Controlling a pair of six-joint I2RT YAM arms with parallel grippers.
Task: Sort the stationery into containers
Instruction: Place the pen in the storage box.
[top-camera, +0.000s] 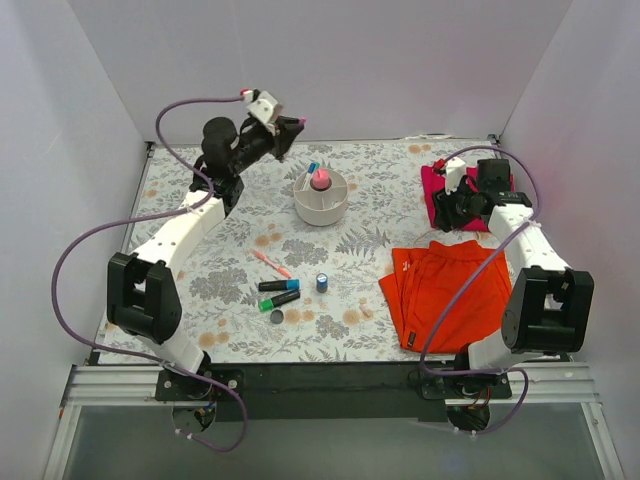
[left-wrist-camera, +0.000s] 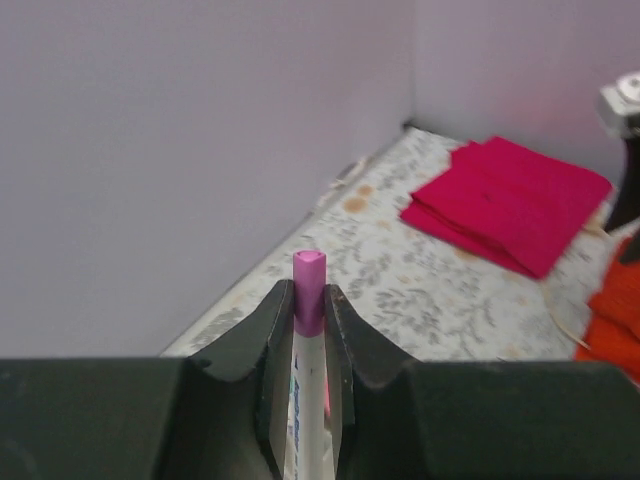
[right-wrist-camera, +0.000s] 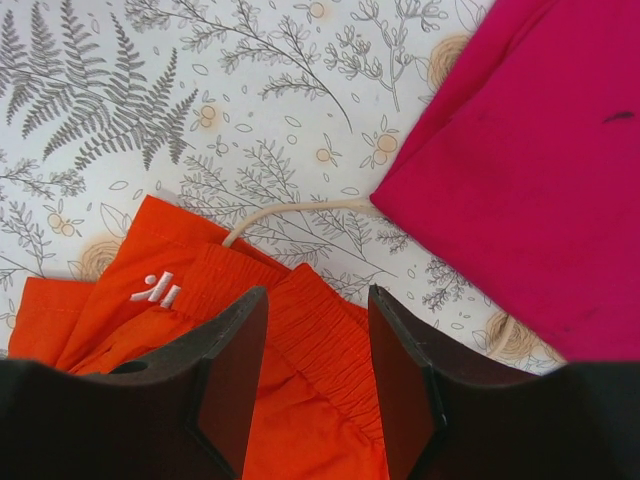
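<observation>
Though near the far wall, left jaws tight on pink-capped pen; right jaws apart, empty.

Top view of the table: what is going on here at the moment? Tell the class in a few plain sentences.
The left gripper is shut on a white pen with a purple cap, held in the air near the back wall, close to the divided bowl. The bowl already holds a pink-capped bottle. Two markers, an orange-pink pen and a small blue cylinder lie unsorted on the table. The right gripper is open and empty above the orange cloth, beside the magenta cloth.
</observation>
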